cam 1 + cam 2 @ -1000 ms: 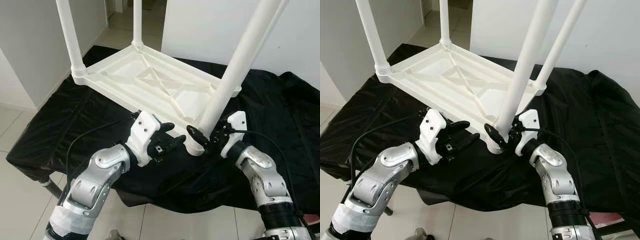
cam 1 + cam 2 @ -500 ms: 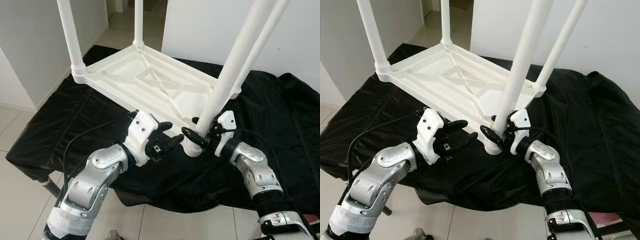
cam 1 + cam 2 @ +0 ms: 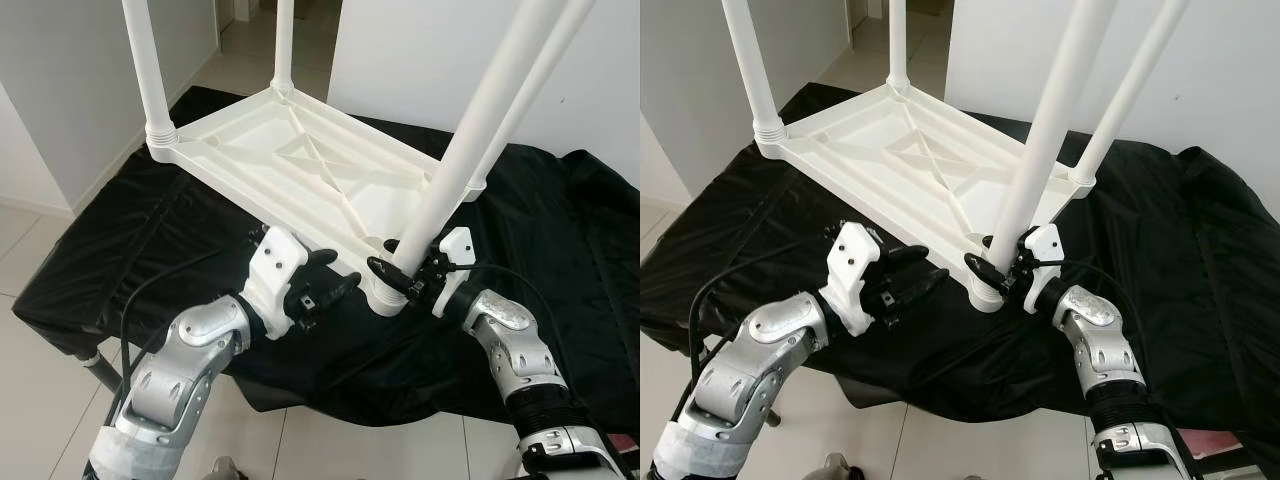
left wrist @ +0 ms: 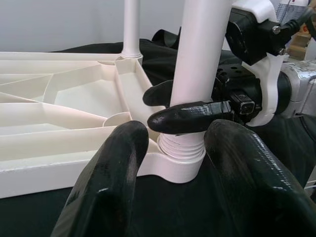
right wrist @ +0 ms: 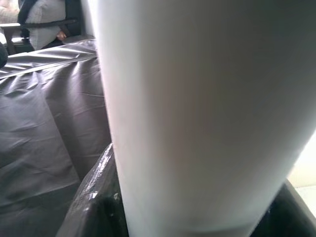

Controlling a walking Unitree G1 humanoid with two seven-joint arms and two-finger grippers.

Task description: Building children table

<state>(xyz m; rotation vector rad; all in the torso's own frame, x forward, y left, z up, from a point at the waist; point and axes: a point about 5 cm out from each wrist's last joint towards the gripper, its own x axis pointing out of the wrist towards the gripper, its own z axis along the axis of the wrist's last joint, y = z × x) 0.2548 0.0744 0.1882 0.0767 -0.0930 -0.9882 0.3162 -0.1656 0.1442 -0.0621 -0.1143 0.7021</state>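
Note:
A white plastic children's table (image 3: 300, 165) lies upside down on a black cloth, its legs pointing up. My right gripper (image 3: 395, 262) is shut on the base of the near right leg (image 3: 455, 170), just above its threaded socket (image 4: 181, 152). One black finger (image 4: 190, 117) crosses the front of that leg in the left wrist view. My left gripper (image 3: 328, 284) is open, close to the left of the same socket, not touching the leg. The leg (image 5: 197, 113) presses close against the right wrist camera.
The black cloth (image 3: 560, 230) covers a low table and drapes over its front edge. Tiled floor (image 3: 30, 260) lies to the left and in front. A white wall (image 3: 420, 60) stands behind. A black cable (image 3: 160, 275) loops by my left arm.
My right gripper has moved in from beside the leg and closed around its base. The left gripper has stayed open near the socket. The camera shifted slightly.

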